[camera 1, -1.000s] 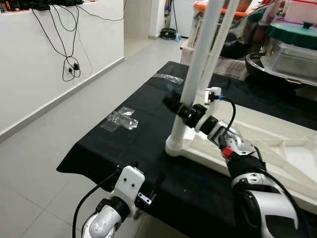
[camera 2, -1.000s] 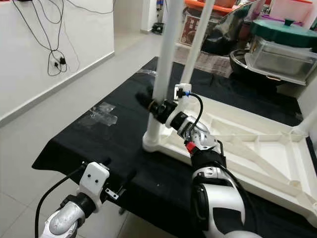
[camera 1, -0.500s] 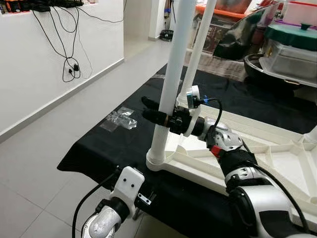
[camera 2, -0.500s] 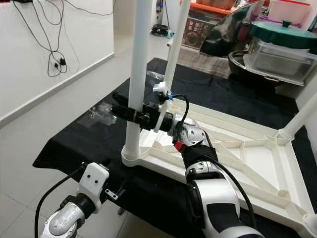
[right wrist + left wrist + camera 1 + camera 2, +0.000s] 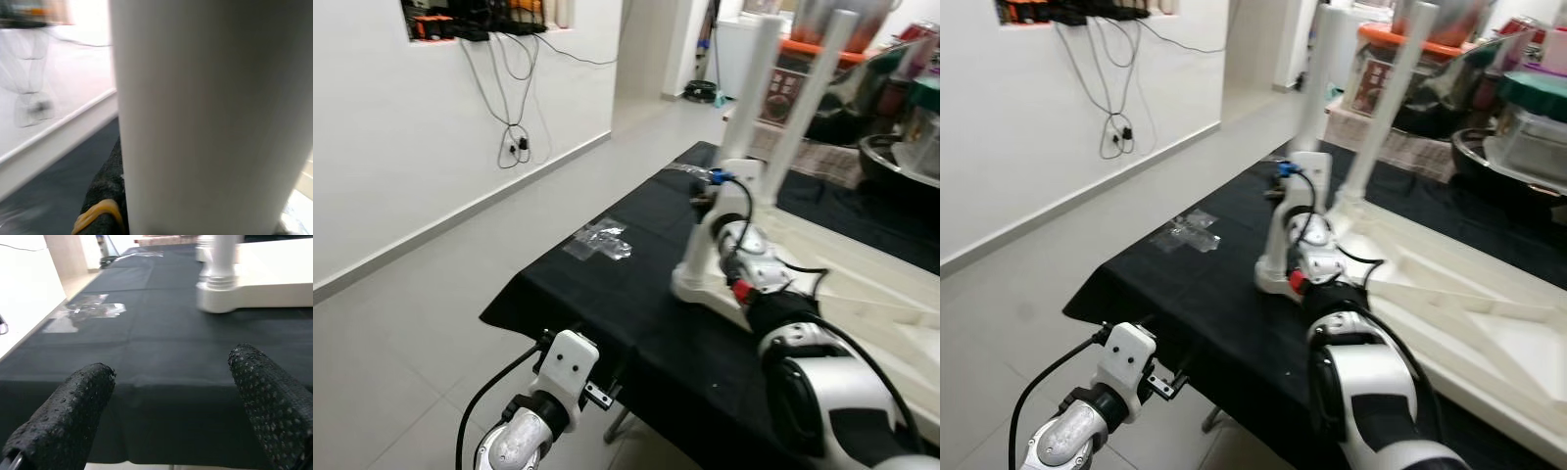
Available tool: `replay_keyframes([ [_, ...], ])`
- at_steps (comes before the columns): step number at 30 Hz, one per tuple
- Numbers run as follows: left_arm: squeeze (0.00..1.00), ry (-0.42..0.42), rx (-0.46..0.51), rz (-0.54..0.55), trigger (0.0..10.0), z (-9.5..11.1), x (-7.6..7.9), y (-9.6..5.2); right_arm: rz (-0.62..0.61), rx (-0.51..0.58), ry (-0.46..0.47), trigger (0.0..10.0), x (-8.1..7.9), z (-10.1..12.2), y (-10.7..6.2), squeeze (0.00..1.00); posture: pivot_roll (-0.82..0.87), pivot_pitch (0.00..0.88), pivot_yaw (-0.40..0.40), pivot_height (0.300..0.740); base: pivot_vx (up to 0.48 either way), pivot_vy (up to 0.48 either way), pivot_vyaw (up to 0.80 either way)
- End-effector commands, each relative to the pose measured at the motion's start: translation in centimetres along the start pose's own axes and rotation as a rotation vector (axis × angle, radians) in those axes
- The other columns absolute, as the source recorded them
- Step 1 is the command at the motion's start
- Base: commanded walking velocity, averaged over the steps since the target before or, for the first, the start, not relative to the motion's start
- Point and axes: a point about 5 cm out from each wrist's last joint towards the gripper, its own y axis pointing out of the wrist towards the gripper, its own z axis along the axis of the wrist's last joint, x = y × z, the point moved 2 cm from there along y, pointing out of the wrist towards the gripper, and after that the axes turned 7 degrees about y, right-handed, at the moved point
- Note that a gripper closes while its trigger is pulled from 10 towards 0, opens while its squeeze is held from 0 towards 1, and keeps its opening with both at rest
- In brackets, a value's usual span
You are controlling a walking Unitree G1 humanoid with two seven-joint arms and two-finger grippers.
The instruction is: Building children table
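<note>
A white children's table (image 5: 862,257) lies upside down on a black cloth (image 5: 607,294), its white legs pointing up. My right gripper (image 5: 707,208) is shut on the near-left leg (image 5: 749,108), low down above the leg's base (image 5: 697,281). In the right wrist view that leg (image 5: 205,112) is very close, with one black finger (image 5: 105,205) pressed beside it. A second leg (image 5: 808,108) stands behind. My left gripper (image 5: 171,396) hangs open at the cloth's front edge, its fingers (image 5: 73,416) wide apart with nothing between them.
A crumpled piece of clear plastic (image 5: 599,240) lies on the cloth left of the leg. Grey floor and a white wall with dangling cables (image 5: 514,147) are on the left. Pots and storage boxes (image 5: 1528,108) crowd the back right.
The head view has lifted and shifted. With my right gripper staying on the leg, the table first slid left and nearer, then back a little. The left arm has not moved.
</note>
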Motion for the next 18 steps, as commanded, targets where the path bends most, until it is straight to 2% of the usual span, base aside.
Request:
replay_keyframes([
  [1,0.0,-0.002,-0.016,-0.022,10.0,-0.4,0.5,0.0,-0.177,-0.133,-0.048,0.0,3.1,-4.0,-1.0,0.0,0.08,0.021,-0.124,0.74,0.0,0.0,0.0],
  [4,0.0,-0.001,-0.016,-0.021,10.0,-0.4,0.5,0.0,-0.184,-0.127,-0.046,0.0,2.9,-4.0,-1.2,0.0,0.08,0.02,-0.123,0.74,0.0,0.0,0.0],
  [5,0.0,-0.001,-0.017,-0.02,10.0,-0.4,0.5,0.0,-0.166,-0.129,-0.017,0.0,2.1,-4.2,-1.3,0.0,0.08,0.02,-0.123,0.74,0.0,0.0,0.0],
  [6,0.0,-0.002,-0.017,-0.022,10.0,-0.4,0.5,0.0,0.015,-0.121,0.101,10.0,-0.7,-3.8,-1.1,0.0,0.08,0.017,-0.121,0.74,0.0,0.0,0.0],
  [7,0.0,-0.003,-0.017,-0.023,10.0,-0.4,0.6,-0.1,0.122,-0.103,0.179,10.0,-2.7,-3.3,-1.2,0.0,0.08,0.016,-0.123,0.74,0.0,0.0,0.0],
  [8,0.0,-0.003,-0.017,-0.023,10.0,-0.4,0.6,-0.1,0.122,-0.103,0.179,10.0,-2.7,-3.3,-1.2,0.0,0.08,0.016,-0.123,0.74,0.0,0.0,0.0],
  [9,0.0,-0.004,-0.017,-0.025,10.0,-0.4,0.6,-0.1,0.327,-0.016,0.271,10.0,-5.4,-1.4,-1.5,1.0,0.07,0.017,-0.121,0.74,0.0,0.0,0.0],
  [10,0.0,-0.004,-0.017,-0.025,10.0,-0.4,0.6,-0.1,0.327,-0.016,0.271,10.0,-5.4,-1.4,-1.5,1.0,0.07,0.017,-0.121,0.74,0.0,0.0,0.0],
  [13,0.0,-0.004,-0.016,-0.025,10.0,-0.4,0.6,-0.1,0.44,0.009,0.349,10.0,-6.0,-0.2,-1.5,1.0,0.08,0.014,-0.126,0.74,0.0,0.0,0.0],
  [15,0.0,-0.005,-0.016,-0.025,10.0,-0.4,0.6,-0.1,0.445,0.012,0.359,10.0,-6.0,0.0,-1.6,1.0,0.08,0.014,-0.126,0.74,0.0,0.0,0.0],
  [16,0.0,-0.004,-0.017,-0.023,10.0,-0.4,0.6,-0.1,0.675,-0.073,0.402,10.0,-7.0,-0.1,-2.2,0.0,0.07,0.018,-0.126,0.74,0.0,0.0,0.0],
  [17,0.0,-0.004,-0.017,-0.023,10.0,-0.4,0.6,-0.1,0.675,-0.073,0.402,10.0,-7.0,-0.1,-2.2,0.0,0.07,0.018,-0.126,0.74,0.0,0.0,0.0],
  [18,0.0,-0.004,-0.015,-0.021,10.0,-0.4,0.6,-0.1,0.9,-0.132,0.419,10.0,-7.5,-0.1,-3.3,0.0,0.08,0.017,-0.126,0.74,0.0,0.0,0.0],
])
